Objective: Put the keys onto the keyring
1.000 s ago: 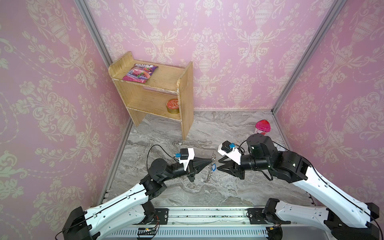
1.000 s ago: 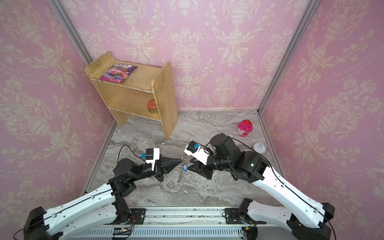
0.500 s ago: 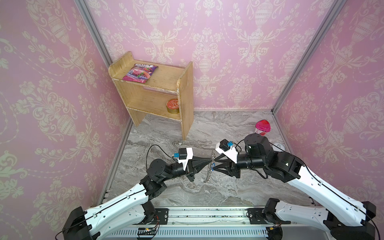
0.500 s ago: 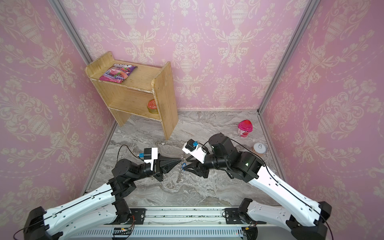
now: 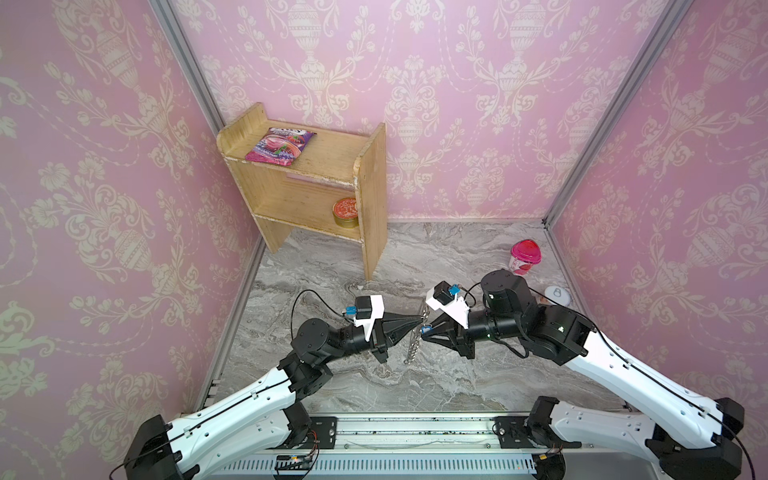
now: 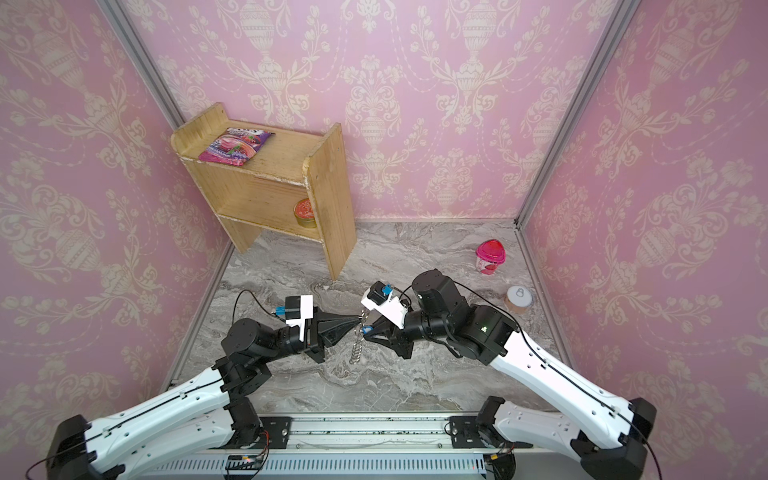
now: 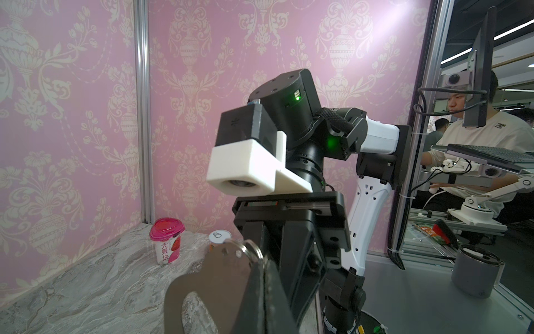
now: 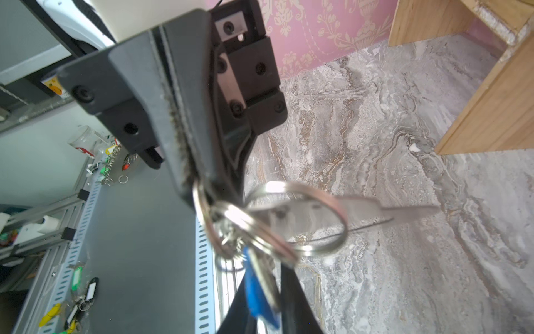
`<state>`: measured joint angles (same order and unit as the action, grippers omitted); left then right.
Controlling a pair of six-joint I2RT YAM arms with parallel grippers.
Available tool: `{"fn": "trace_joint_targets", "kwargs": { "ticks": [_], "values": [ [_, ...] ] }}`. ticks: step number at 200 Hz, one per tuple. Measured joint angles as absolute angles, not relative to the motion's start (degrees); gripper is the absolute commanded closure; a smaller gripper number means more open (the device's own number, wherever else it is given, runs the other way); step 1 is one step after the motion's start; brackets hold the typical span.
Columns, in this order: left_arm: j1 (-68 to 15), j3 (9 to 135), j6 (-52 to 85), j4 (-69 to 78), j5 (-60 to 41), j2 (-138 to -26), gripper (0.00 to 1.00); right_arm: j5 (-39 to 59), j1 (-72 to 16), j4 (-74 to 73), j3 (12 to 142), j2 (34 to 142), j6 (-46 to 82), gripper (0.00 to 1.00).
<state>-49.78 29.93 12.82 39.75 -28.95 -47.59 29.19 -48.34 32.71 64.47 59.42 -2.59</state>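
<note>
Left gripper (image 5: 415, 322) jaws clamped on keyring (image 5: 412, 347), plate's long axis crosswise between arms; right gripper (image 5: 429, 330) jaws closing on keys (image 8: 258, 292), just beside its ringed edge; threading likely falls to right arm.

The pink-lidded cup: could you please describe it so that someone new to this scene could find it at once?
Look to the far right corner of the marble table, where two pink walls meet. The pink-lidded cup stands upright just before that corner. Unlike the white-topped can beside it, it has a bright pink domed lid and a white body.
</note>
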Motion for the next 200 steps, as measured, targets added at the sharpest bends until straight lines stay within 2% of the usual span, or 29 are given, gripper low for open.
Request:
{"fn": "trace_joint_targets", "kwargs": {
  "ticks": [20,116,168,200],
  "values": [
    [-49.78,29.93,12.80,39.70,-28.51,-47.53,1.00,29.17,-48.34,32.60,64.25,58.72,-2.26,1.00],
    [-50.11,29.93,12.10,37.65,-27.38,-46.87,1.00,28.56,-48.34,35.68,65.34,55.59,-2.94,1.00],
    [-50.50,30.20,10.72,37.10,-26.83,-47.53,1.00,26.55,-48.99,43.31,72.36,58.78,-5.45,1.00],
    [-50.37,30.15,9.06,35.24,-24.60,-47.66,0.50,24.45,-49.65,49.82,78.87,62.52,-8.60,1.00]
  ]
}}
